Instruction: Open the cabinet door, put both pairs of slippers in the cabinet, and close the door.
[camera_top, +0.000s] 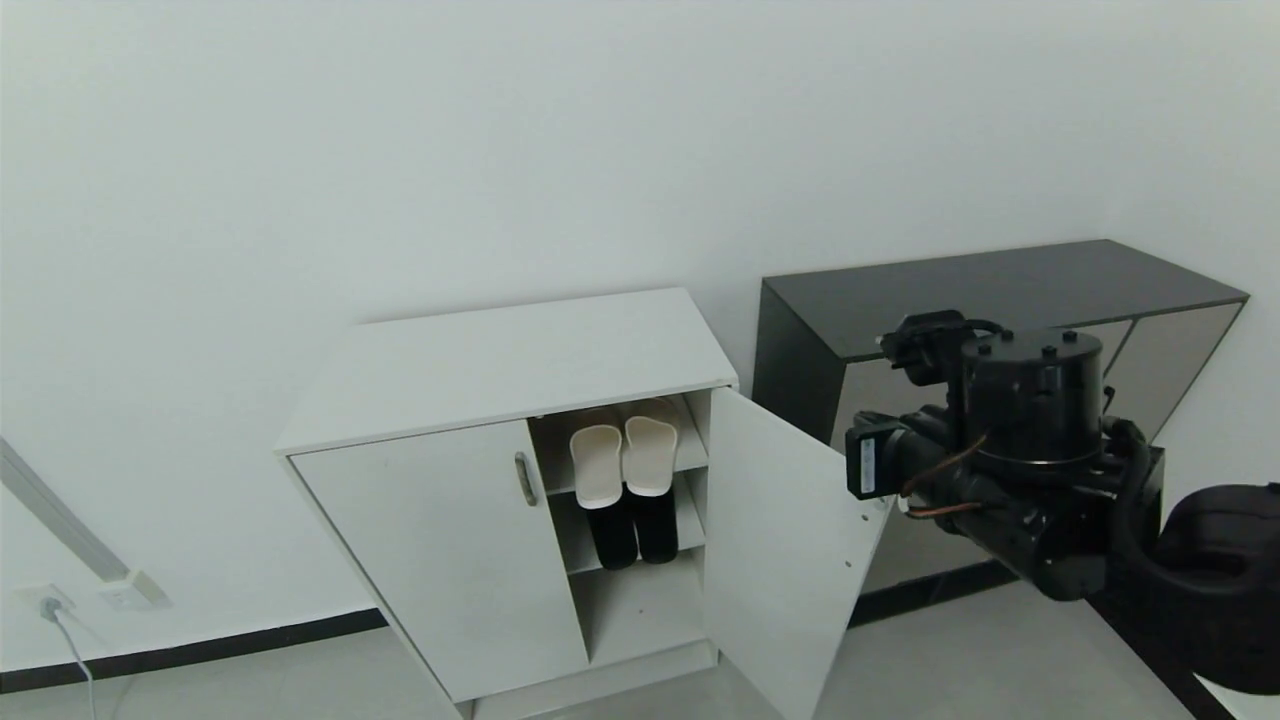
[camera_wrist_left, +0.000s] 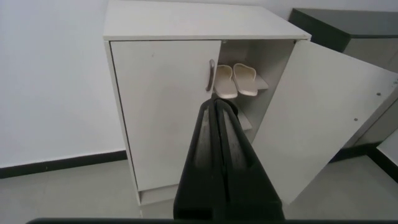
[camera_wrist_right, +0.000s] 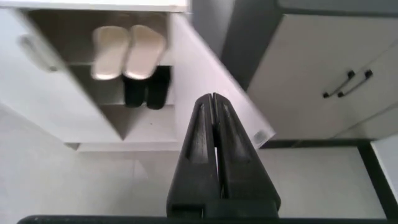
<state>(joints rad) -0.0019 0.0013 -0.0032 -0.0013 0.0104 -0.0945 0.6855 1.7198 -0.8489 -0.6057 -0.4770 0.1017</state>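
right wrist view: closed fingers (camera_wrist_right: 202, 143) near cabinet door (camera_wrist_right: 199, 62), slippers (camera_wrist_right: 127, 50) beyond.

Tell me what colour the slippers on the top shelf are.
Cream, almost white. The top-shelf slippers show best in the head view.

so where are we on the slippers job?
Done: the cabinet has its right door open, with the cream slippers on the upper shelf and the black slippers on the middle shelf. In hand: nothing; the left gripper and right gripper are shut and empty. Left: closing the door.
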